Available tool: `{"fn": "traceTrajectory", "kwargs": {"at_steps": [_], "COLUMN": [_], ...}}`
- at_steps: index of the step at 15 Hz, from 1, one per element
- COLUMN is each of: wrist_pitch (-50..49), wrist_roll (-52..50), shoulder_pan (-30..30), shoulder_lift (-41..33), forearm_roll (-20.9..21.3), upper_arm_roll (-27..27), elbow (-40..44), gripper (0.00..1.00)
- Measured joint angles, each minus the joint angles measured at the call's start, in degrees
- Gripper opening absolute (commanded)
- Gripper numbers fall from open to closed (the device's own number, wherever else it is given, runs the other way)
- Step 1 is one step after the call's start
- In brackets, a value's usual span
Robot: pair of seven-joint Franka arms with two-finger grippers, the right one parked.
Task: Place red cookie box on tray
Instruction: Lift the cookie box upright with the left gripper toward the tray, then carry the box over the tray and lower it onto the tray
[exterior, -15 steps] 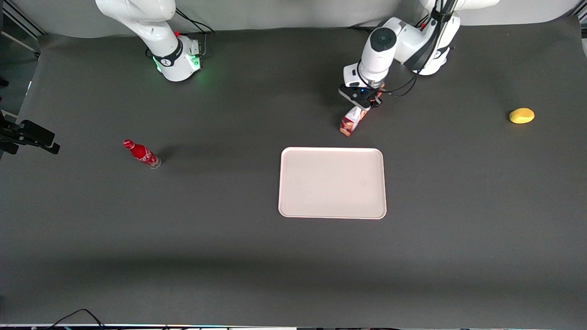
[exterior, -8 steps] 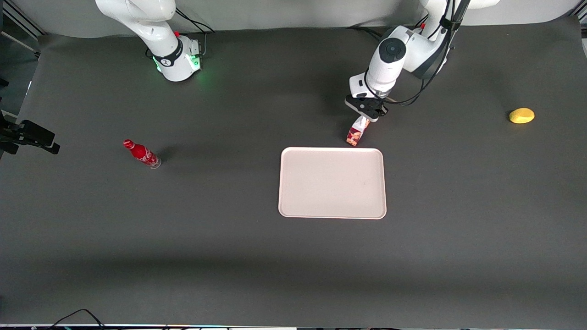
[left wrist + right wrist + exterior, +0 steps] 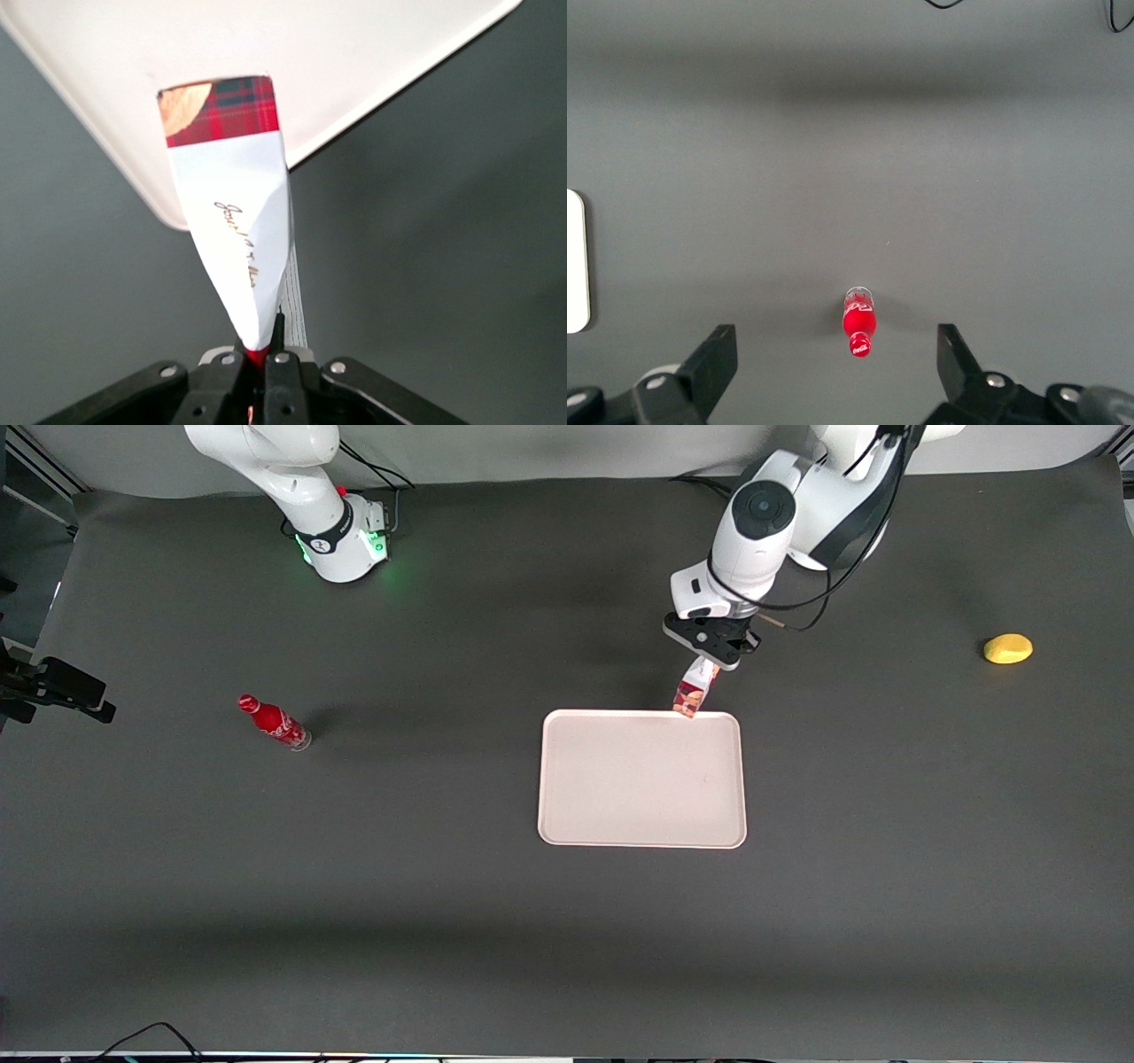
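The end effector (image 3: 709,657) is held above the tabletop (image 3: 443,921), just off the tray's edge that lies farther from the front camera, and its two fingers (image 3: 232,365) are clenched on one end of the red cookie box (image 3: 694,691). In the left wrist view the end effector (image 3: 257,367) is seen pinching the narrow end of the red cookie box (image 3: 232,226), whose white face with handwriting-like print narrows into the jaws, while the tartan-red end with a tan cookie picture points away from them. The box hangs down from the fingers, tilted, clear of the tabletop. Its free end is seen over the tray (image 3: 642,779) near a rounded corner; in the wrist view the tray (image 3: 372,71) lies beneath that end, though whether the box touches the rim cannot be told for certain. The tray's cream surface is otherwise bare.

Well apart, toward the parked arm's end of the tabletop, a small red bottle (image 3: 275,723) lies tipped on the dark surface; the same bottle (image 3: 859,326) is seen in the right wrist view. Toward the working arm's end, a yellow lemon-like object (image 3: 1007,648) rests alone.
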Motion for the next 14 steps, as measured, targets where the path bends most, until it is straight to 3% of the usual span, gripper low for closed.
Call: {"fn": "traceTrajectory", "kwargs": {"at_steps": [4, 6, 11, 14], "wrist_pitch": [-21.8, -27.9, -31.5, -29.9], "wrist_roll": [0.0, -0.1, -0.1, -6.7], "shoulder_pan": [0.0, 0.0, 0.0, 0.0], "shoulder_lift": [-3.1, -3.4, -3.0, -2.0], "forearm_roll": [0.0, 0.0, 0.0, -0.1], "upper_arm_roll": [1.9, 2.1, 4.2, 4.3], "elbow": [17.2, 24.0, 29.1, 29.1], "gripper": [0.0, 0.0, 0.0, 0.0]}}
